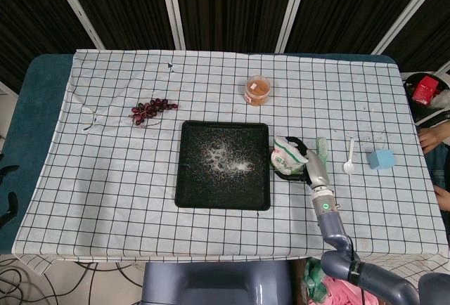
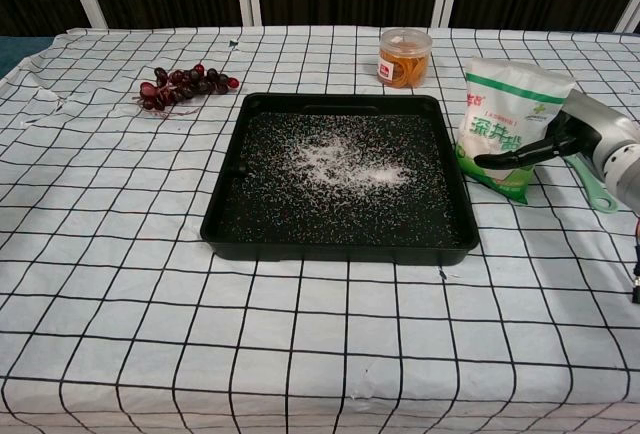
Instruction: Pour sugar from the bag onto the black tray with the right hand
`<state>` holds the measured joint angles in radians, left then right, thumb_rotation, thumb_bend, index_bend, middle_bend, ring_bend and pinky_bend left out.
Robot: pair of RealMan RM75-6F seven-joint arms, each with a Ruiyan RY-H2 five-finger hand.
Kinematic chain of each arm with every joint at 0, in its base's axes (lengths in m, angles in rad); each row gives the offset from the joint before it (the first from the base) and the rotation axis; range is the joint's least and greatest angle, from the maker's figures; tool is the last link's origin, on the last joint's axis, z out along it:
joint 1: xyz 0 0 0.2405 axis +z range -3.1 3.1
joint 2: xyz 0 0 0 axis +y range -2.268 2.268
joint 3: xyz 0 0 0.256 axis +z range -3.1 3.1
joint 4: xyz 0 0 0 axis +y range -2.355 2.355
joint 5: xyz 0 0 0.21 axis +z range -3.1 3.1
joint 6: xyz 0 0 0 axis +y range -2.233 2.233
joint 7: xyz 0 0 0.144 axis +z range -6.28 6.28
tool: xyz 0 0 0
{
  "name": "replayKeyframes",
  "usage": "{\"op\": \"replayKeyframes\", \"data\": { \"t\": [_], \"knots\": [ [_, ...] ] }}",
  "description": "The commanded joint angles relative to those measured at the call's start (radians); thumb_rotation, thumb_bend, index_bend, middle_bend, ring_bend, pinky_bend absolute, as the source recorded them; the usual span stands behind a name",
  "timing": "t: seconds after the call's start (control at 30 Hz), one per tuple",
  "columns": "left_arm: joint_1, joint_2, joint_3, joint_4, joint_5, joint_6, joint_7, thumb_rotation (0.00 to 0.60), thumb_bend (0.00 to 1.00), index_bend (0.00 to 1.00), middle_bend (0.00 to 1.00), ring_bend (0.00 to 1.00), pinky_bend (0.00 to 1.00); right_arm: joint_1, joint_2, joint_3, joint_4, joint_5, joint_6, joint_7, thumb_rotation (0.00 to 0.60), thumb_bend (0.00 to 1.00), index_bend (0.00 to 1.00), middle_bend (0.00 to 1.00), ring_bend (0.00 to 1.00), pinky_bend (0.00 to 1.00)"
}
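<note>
The black tray [image 1: 188, 178] [image 2: 225, 219] lies mid-table with a patch of white sugar [image 1: 226, 159] [image 2: 345, 164] scattered on it. Just past its right edge the white-and-green sugar bag [image 1: 283, 154] [image 2: 505, 119] stands upright on the cloth. My right hand [image 1: 314, 166] [image 2: 592, 139] grips the bag from the right, with dark fingers [image 2: 510, 158] wrapped across its front. Only dark bits at the left edge of the head view [image 1: 5, 203] may be my left hand, too cut off to tell how it lies.
A bunch of dark grapes [image 1: 151, 109] [image 2: 185, 84] lies left of the tray. Behind the tray stands a small jar with orange contents [image 1: 258, 90] [image 2: 404, 56]. A green scoop [image 2: 597, 192], a white spoon [image 1: 349, 159] and a blue cube [image 1: 381, 159] lie right of the bag.
</note>
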<state>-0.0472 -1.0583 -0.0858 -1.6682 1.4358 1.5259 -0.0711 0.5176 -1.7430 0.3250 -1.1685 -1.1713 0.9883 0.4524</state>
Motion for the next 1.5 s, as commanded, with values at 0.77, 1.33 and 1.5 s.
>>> {"op": "replayKeyframes", "data": {
  "t": [0.77, 1.33, 1.5],
  "knots": [
    [-0.001, 0.001, -0.001, -0.006, -0.009, -0.006, 0.007, 0.6, 0.62, 0.22, 0.04, 0.0, 0.0, 0.011, -0.022, -0.005, 0.059, -0.011, -0.007, 0.016, 0.6, 0.05, 0.27, 0.2, 0.27, 0.3],
    [-0.001, 0.001, -0.005, -0.011, -0.018, -0.008, 0.012, 0.6, 0.62, 0.22, 0.04, 0.0, 0.0, 0.028, -0.042, -0.001, 0.119, -0.029, 0.001, 0.03, 0.6, 0.18, 0.43, 0.35, 0.46, 0.49],
    [-0.001, 0.001, -0.006, -0.011, -0.019, -0.008, 0.011, 0.6, 0.62, 0.22, 0.04, 0.0, 0.0, 0.028, -0.041, -0.006, 0.128, -0.05, 0.015, 0.055, 0.6, 0.28, 0.49, 0.39, 0.5, 0.51]
  ]
}}
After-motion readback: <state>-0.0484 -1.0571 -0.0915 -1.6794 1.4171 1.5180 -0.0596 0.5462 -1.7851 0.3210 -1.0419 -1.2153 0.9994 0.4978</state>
